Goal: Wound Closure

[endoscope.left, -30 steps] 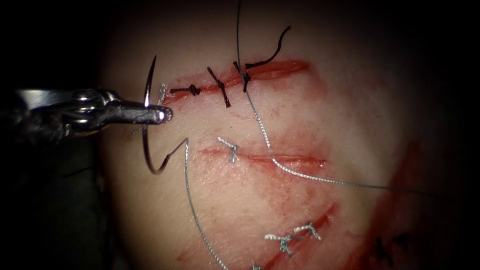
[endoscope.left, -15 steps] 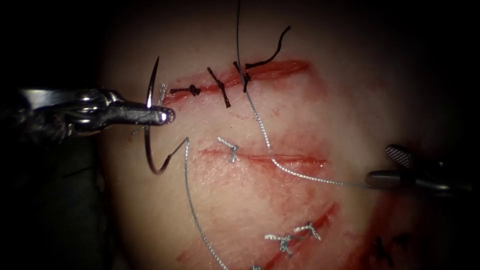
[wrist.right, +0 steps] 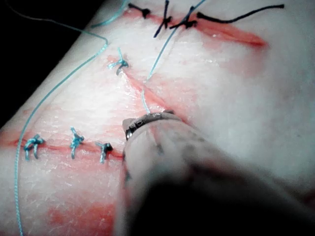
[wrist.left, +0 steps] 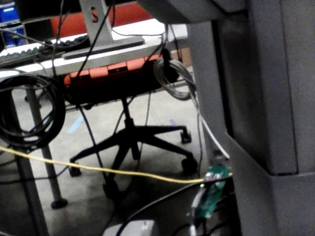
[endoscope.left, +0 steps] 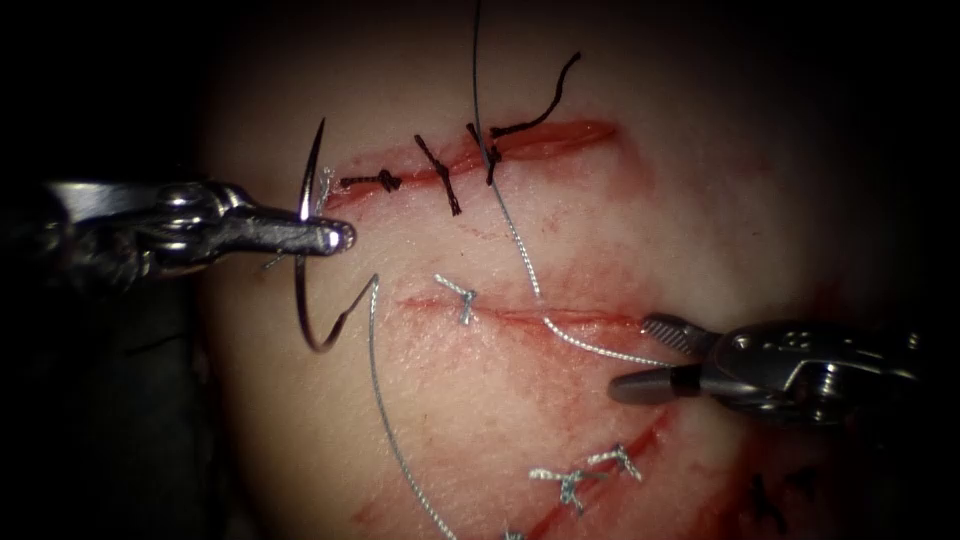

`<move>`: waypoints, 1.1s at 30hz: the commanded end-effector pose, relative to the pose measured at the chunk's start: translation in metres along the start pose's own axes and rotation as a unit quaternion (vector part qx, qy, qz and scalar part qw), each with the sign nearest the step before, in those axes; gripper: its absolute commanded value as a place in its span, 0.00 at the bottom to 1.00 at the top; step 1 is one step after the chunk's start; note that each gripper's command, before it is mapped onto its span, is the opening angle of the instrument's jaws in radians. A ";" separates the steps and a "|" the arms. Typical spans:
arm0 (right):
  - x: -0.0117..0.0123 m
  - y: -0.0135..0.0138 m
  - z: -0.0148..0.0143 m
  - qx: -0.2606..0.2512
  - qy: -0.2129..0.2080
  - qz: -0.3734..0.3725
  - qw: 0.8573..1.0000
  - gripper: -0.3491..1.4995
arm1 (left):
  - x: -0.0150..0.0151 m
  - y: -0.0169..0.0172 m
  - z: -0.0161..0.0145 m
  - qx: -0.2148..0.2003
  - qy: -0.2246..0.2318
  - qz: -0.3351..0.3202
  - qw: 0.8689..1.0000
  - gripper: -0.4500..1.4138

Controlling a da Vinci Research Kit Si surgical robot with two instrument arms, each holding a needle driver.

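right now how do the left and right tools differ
The left tool has its jaws shut on the curved needle, near its middle and clear of the tissue; the right tool has open jaws around the thread and holds nothing. Left sits left of the middle cut, right at its right end.

Past my left arm's camera I see the room: a black office chair on a five-spoke wheeled base (wrist.left: 132, 139) standing on a grey concrete floor (wrist.left: 83, 147). Over it runs a pale table top (wrist.left: 54, 61) with an orange-red panel (wrist.left: 106, 71) along its edge. A coil of black cable (wrist.left: 29, 113) hangs beside a grey metal table leg (wrist.left: 42, 147) — and a thin yellow cable (wrist.left: 98, 169) crosses the floor. A big grey column (wrist.left: 268, 98) rises close by.
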 end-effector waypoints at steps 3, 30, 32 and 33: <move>0.0008 -0.0003 0.0015 0.020 0.000 -0.016 1.000 0.35 | 0.0000 -0.0005 0.0003 0.000 0.000 -0.001 1.000 0.00; 0.0012 0.0003 0.0039 0.020 -0.002 -0.018 1.000 0.00 | -0.0002 -0.0004 0.0005 -0.001 -0.004 -0.001 1.000 0.00; 0.0012 0.0005 0.0030 0.018 0.000 -0.009 1.000 0.00 | -0.0002 -0.0004 0.0005 -0.001 -0.004 -0.001 1.000 0.00; 0.0010 0.0006 0.0026 0.018 0.000 -0.007 1.000 0.00 | -0.0002 -0.0004 0.0005 -0.001 -0.004 -0.002 1.000 0.00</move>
